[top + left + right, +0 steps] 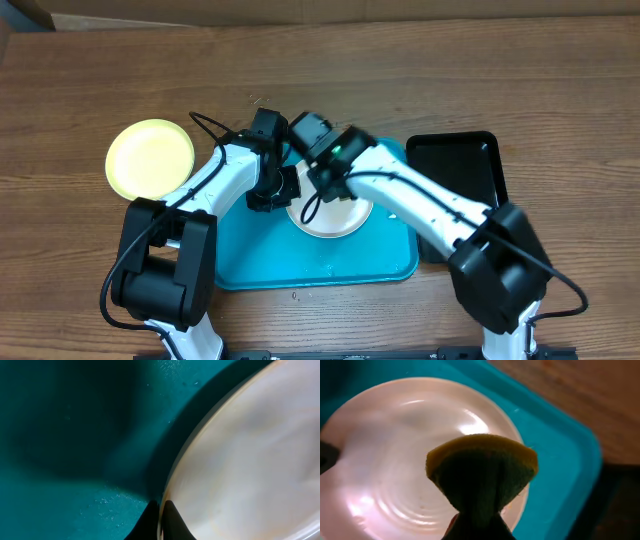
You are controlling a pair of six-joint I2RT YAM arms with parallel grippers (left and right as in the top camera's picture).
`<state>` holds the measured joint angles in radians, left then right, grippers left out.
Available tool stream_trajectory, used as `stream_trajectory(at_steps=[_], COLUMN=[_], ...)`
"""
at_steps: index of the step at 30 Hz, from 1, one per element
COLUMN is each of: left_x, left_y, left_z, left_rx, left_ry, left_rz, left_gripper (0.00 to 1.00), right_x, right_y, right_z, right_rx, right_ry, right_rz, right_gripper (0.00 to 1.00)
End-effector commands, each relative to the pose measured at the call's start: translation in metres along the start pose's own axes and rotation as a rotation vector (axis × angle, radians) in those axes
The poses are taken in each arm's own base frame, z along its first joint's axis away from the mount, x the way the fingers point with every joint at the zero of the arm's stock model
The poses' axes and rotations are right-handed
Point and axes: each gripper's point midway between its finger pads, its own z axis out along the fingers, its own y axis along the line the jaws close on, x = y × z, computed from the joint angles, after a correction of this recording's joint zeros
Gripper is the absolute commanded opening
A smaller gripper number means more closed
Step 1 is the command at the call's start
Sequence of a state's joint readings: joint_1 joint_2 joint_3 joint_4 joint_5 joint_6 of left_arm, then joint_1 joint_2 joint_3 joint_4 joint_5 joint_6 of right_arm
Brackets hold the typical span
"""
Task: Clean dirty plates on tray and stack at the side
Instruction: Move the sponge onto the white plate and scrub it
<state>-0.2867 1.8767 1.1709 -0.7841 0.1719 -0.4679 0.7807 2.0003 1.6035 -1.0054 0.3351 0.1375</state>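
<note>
Farthest left, a pale yellow-green plate sits on the wooden table, off the turquoise tray. Mid-table, the left gripper is pinched tight on the left rim of a white plate lying on that tray, while the right gripper, fingers clamped on a yellow-green sponge, hangs over the same plate. At far right, a black tray lies beside the turquoise one.

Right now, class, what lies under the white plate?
The turquoise tray lies under the white plate, showing around it. Whether another plate is stacked beneath cannot be seen: the plate itself and the right arm cover that.
</note>
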Motion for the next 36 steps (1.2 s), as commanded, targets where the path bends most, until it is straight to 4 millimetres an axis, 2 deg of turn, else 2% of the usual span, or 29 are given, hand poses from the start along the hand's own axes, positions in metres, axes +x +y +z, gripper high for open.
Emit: stream_trajectory(at_steps=[1,15,17,23,26,31,34,36], left_x=[0.003,0.004,0.004,0.004,0.004,0.004,0.004,0.004], left_y=[0.003,0.004,0.004,0.004,0.004,0.004,0.004,0.004], left_z=[0.006,0.006,0.006,0.006,0.006,0.006,0.006,0.006], left_rx=[-0.023,-0.026,-0.027,-0.026,-0.027,-0.027,-0.026,-0.027], left_ry=[0.009,0.014,0.015,0.014,0.015,0.015,0.015,0.015], left_rz=[0.004,0.004,0.004,0.003,0.004,0.004,0.004,0.004], left_gripper=[0.05,0.05,0.05,0.05,0.05,0.06,0.05,0.05], right_x=[-0.018,0.002,0.006,0.013,0.016,0.019,0.02,0.02], right_y=[-0.03,-0.044,-0.04,-0.016,-0.017,-0.017,-0.017,-0.017], right_z=[-0.008,0.048,0.054,0.056,0.056,0.056,0.055,0.056], right_rx=[0.204,0.182,0.147,0.007,0.011,0.014,0.015,0.015], right_ry=[-0.078,0.039,0.047,0.093,0.103,0.116,0.12,0.12], right_rz=[0.024,0.123,0.132,0.137,0.155,0.151,0.15,0.15], right_gripper=[0.04,0.04,0.04,0.04,0.05,0.13,0.13,0.09])
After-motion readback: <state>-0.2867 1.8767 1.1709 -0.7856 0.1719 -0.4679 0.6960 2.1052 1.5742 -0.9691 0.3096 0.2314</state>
